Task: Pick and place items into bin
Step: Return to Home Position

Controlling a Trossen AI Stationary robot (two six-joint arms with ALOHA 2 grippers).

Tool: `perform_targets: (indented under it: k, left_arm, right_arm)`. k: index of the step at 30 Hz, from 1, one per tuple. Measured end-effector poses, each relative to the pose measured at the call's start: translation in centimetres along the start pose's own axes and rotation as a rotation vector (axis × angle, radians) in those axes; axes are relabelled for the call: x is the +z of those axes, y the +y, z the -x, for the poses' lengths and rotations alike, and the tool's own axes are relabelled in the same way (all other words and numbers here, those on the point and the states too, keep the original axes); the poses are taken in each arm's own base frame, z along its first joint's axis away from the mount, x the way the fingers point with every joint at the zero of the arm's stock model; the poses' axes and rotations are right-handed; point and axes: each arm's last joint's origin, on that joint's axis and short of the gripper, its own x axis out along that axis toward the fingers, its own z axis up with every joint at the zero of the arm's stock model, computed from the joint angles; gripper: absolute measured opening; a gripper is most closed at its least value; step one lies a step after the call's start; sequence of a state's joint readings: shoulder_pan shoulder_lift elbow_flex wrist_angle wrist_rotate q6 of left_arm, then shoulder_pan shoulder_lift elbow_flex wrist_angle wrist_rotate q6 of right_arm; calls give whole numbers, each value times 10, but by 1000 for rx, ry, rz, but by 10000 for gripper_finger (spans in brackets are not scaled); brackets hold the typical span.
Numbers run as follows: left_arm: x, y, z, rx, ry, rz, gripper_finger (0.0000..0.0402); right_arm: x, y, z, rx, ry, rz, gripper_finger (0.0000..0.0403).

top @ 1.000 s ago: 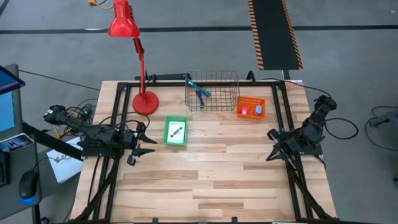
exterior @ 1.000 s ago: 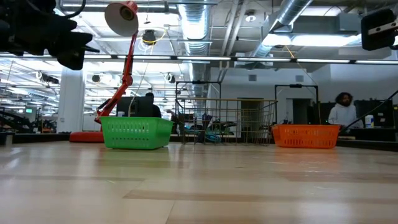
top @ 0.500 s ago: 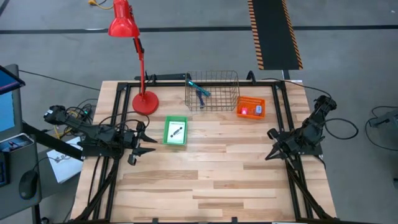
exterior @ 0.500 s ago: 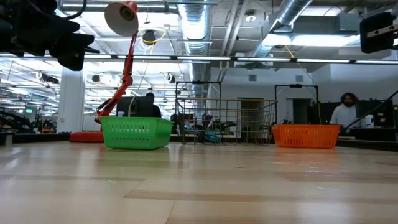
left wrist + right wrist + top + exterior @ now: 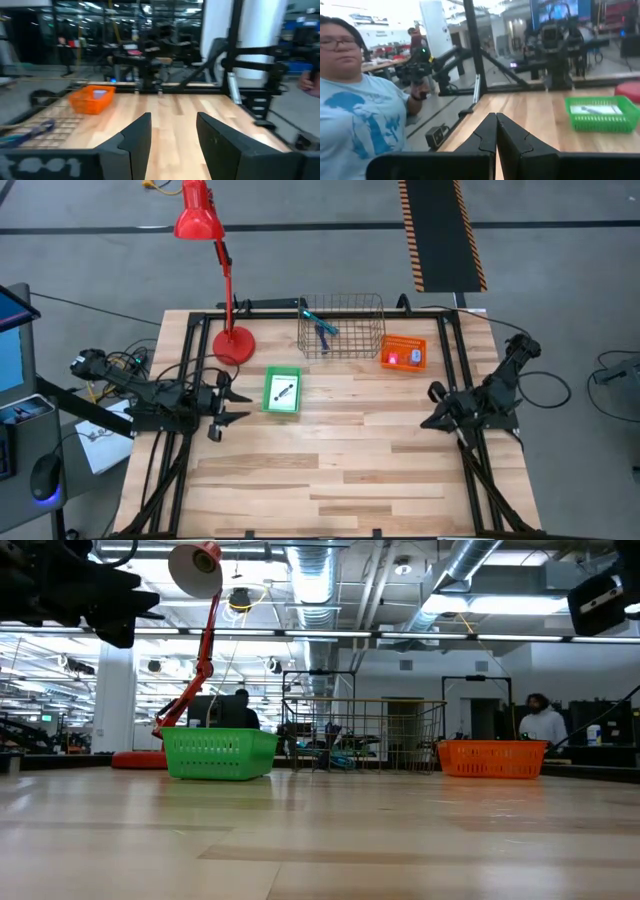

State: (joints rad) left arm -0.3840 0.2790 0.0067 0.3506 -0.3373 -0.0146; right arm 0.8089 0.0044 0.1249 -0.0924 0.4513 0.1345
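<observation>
A green basket [image 5: 282,392] holds a white card and a dark pen. Behind it, a wire basket [image 5: 342,327] contains a teal stick-like tool and a blue pen. An orange basket [image 5: 404,354] to its right holds a small pink-red object. All three baskets stand on the table's far half. My left gripper [image 5: 244,407] hovers open at the table's left edge, pointing level toward the right, with nothing between its fingers [image 5: 137,135]. My right gripper [image 5: 496,120] hovers shut at the right edge [image 5: 428,418], pointing level toward the left, and is empty.
A red desk lamp stands with its base [image 5: 233,345] at the far left, beside the green basket. Black frame rails [image 5: 190,370] run along the table's sides. Bare wood [image 5: 330,470] fills the near half. A person in a blue shirt [image 5: 355,110] stands on the table's near side.
My right gripper has rolled at the wrist and swung a little toward the table's left, staying shut and in place. In the low view, a person in the room behind has walked leftward. The baskets have not moved.
</observation>
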Motion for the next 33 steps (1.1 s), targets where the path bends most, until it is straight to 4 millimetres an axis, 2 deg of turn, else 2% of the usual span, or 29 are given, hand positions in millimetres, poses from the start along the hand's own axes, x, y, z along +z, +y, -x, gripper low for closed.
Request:
perform_targets:
  k: [4, 7, 16, 20, 25, 33]
  left_arm:
    - [0, 2, 0, 75, -1, -14, 146]
    - [0, 3, 0, 98, -1, -5, 146]
    - [0, 3, 0, 96, -1, 29, 146]
    - [-2, 3, 0, 96, 15, 22, 146]
    - [-10, 3, 1, 98, 96, -8, 146]
    - [-24, 4, 3, 95, 256, -71, 146]
  right_arm:
    - [-23, 0, -7, 8, -43, 36, 0]
    - [-23, 1, -8, 12, -58, -13, 0]
    - [-25, 0, -7, 9, -36, 38, 0]
    - [-25, 0, -7, 10, -36, 4, 0]
    - [-25, 0, -7, 12, -39, -91, 0]
    - [-25, 0, -7, 12, -39, -95, 0]
